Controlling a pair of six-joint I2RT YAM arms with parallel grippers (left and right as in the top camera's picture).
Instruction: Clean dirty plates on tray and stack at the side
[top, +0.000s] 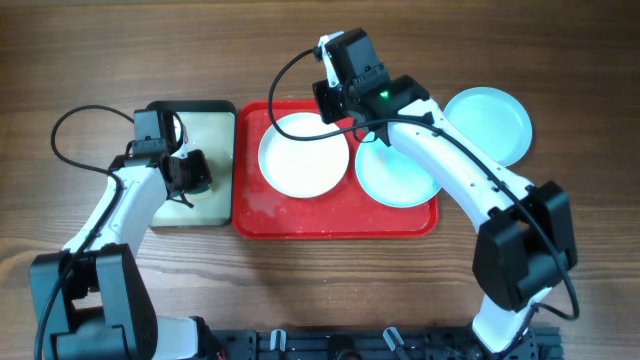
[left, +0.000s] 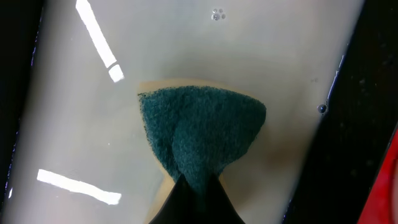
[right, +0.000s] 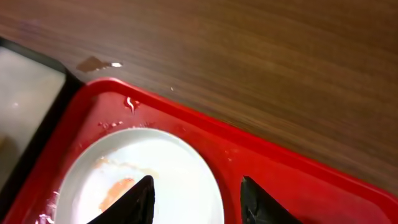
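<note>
Overhead view of the table (top: 90, 60), with the two wrist views supplying detail.

The red tray (top: 330, 218) lies at the table's centre. It carries the white plate (top: 303, 155) in its left half and a pale-blue plate (top: 395, 178) in its right half, their rims nearly touching. A second pale-blue plate (top: 495, 120) lies off the tray, on the table beside the tray's far right corner. A smaller dark-rimmed tray (top: 205, 125) sits against the red tray's left edge.

The left gripper (left: 191, 196) is pinched tight on a green scouring sponge (left: 199, 134) with a yellow backing. It presses the sponge onto the small tray's pale, glossy, apparently wet floor. From overhead the sponge is almost wholly hidden under the arm.

The right gripper (right: 196, 190) hangs above the white plate's far right rim, near the red tray's far edge. Its fingers are spread, one over the plate and one over bare tray, with nothing between them.

Only the right wrist view shows an orange smear (right: 115, 190) on the white plate, droplets on the tray near its far left corner, and a small puddle (right: 96, 63) on the table beyond that corner.
</note>
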